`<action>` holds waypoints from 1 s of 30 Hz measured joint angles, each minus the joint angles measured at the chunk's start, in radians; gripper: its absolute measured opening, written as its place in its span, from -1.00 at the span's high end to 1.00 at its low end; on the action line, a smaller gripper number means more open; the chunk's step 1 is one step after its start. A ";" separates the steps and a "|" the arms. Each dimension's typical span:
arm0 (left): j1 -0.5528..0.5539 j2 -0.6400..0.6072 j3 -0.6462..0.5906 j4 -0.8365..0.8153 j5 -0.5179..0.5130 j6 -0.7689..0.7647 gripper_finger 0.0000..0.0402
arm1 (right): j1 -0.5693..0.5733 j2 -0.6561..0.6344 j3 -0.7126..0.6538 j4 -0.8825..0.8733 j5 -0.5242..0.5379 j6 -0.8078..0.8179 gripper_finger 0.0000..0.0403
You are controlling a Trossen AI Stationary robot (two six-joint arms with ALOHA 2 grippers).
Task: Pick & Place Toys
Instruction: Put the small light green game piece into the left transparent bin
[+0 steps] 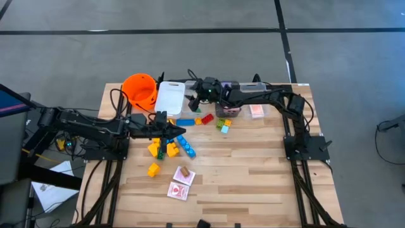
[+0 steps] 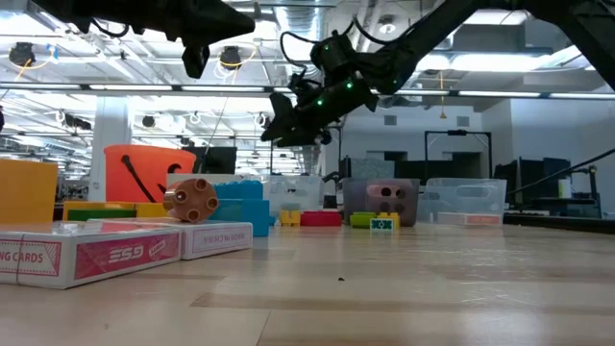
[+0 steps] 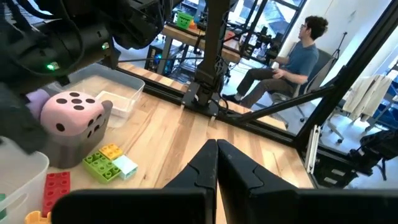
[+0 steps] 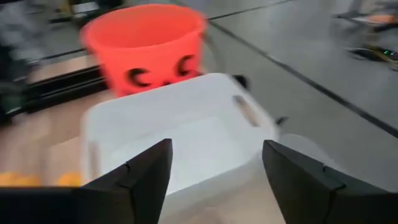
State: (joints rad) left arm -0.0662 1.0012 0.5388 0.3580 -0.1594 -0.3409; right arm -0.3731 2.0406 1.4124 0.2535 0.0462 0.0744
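The toys lie mid-table: yellow blocks [image 1: 155, 149], blue blocks [image 1: 186, 147], a red block [image 1: 207, 118], a green block [image 1: 223, 123] and red-patterned playing cards [image 1: 179, 190]. The pink die [image 3: 73, 112] sits in a grey bin [image 1: 228, 111], with the purple die [image 3: 36, 99] behind it. My right gripper [image 4: 214, 152] hovers open above a clear bin beside the white bin, with nothing between its fingers. My left gripper [image 3: 216, 158] is shut and empty, held in the air over the blue and yellow blocks [image 1: 179, 131].
A clear bin [image 1: 256, 109] holding cards stands at the back right. A small brown round piece [image 2: 189, 200] rests on a card box [image 2: 213, 237]. Bare wood lies along the near and right parts of the table [image 1: 253, 183]. A person [image 3: 292, 59] sits beyond the table.
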 joint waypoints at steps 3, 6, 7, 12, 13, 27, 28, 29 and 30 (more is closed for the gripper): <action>0.000 0.002 0.000 -0.015 0.000 0.017 1.00 | 0.038 -0.020 0.001 -0.009 -0.047 -0.014 -0.23; 0.000 0.003 0.000 -0.019 0.000 0.018 1.00 | 0.082 -0.048 0.001 -0.086 -0.046 -0.049 -0.23; 0.000 0.003 0.000 -0.019 0.000 0.018 1.00 | 0.098 -0.056 0.000 -0.115 -0.036 -0.054 -0.23; 0.000 0.003 0.000 -0.019 0.000 0.021 1.00 | 0.196 -0.097 -0.001 -0.288 0.074 -0.065 -0.23; 0.000 0.003 0.000 -0.019 0.000 0.021 1.00 | 0.221 -0.101 -0.010 -0.306 0.093 -0.066 -0.23; 0.000 0.003 0.000 -0.017 -0.014 0.022 1.00 | 0.516 -0.103 -0.269 -0.279 0.321 0.185 -0.24; 0.000 0.003 0.000 -0.016 -0.027 0.022 1.00 | 0.530 -0.103 -0.283 -0.279 0.335 0.203 -0.24; 0.000 0.003 0.000 -0.018 -0.042 0.022 1.00 | 0.545 -0.103 -0.295 -0.280 0.359 0.219 -0.24; 0.000 0.003 0.000 -0.021 -0.053 0.022 1.00 | 0.560 -0.103 -0.306 -0.277 0.390 0.235 -0.24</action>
State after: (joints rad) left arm -0.0662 1.0046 0.5392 0.3366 -0.2121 -0.3186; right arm 0.1870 1.9377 1.1067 -0.0237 0.4358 0.3095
